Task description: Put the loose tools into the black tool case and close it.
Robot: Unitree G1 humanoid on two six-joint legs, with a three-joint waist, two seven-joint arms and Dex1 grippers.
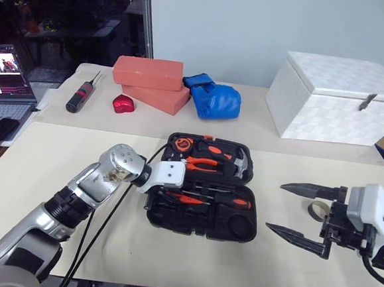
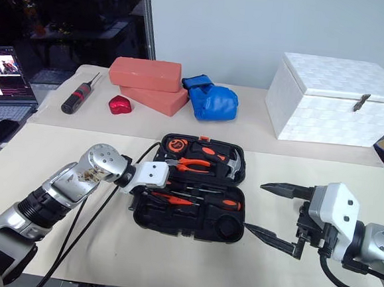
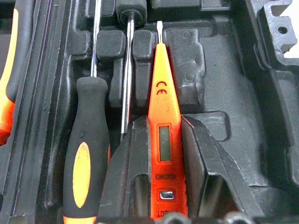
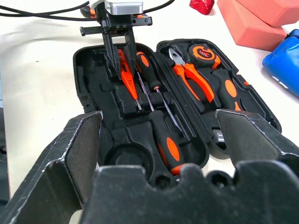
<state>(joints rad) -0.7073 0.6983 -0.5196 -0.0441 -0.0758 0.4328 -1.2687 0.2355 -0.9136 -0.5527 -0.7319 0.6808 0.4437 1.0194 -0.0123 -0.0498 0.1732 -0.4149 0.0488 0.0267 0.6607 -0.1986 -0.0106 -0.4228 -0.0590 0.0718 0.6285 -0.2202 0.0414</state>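
Observation:
The black tool case lies open in the middle of the table. Its near half holds orange-and-black screwdrivers. My left gripper reaches into that half from the left. Its fingers press both sides of a slim orange tester screwdriver, which lies along a moulded slot. My right gripper hovers open to the right of the case, holding nothing. A small grey-olive tape roll rests on the table behind its fingers.
The far half of the case holds pliers, a tape measure and a hammer. At the back stand a white box, red bricks, a blue glove, a red heart and a black-and-red screwdriver. A laptop sits far left.

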